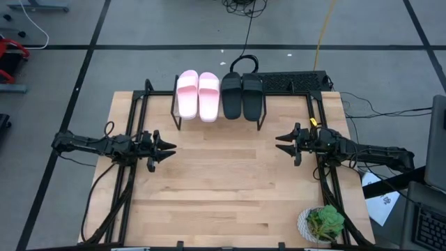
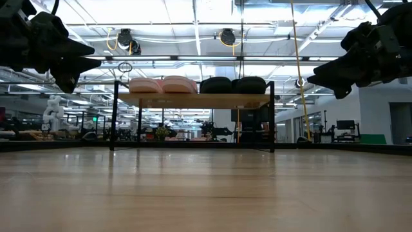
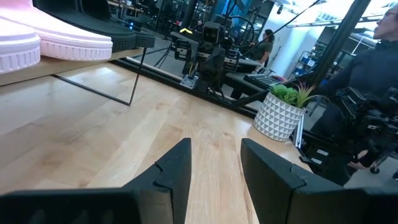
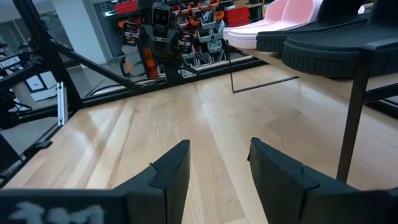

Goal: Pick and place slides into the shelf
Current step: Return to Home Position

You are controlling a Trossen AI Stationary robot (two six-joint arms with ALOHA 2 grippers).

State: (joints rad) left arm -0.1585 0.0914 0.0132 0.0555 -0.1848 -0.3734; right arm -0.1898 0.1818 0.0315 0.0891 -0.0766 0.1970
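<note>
All the slides lie side by side, soles down, on the shelf's plank top at the table's far edge: the pale pink pair on the left, the black pair on the right. In the low view the pink pair and the black pair rest on the plank. My left gripper hovers open above the table's left half, pointing right. My right gripper hovers open above the right half, pointing left. Both are empty, with open fingers in the left wrist view and the right wrist view.
A small potted plant in a white pot stands at the table's near right corner. A black keyboard lies beyond the far edge, right of the shelf. Bare wood lies between the two arms. A person shows beyond the table.
</note>
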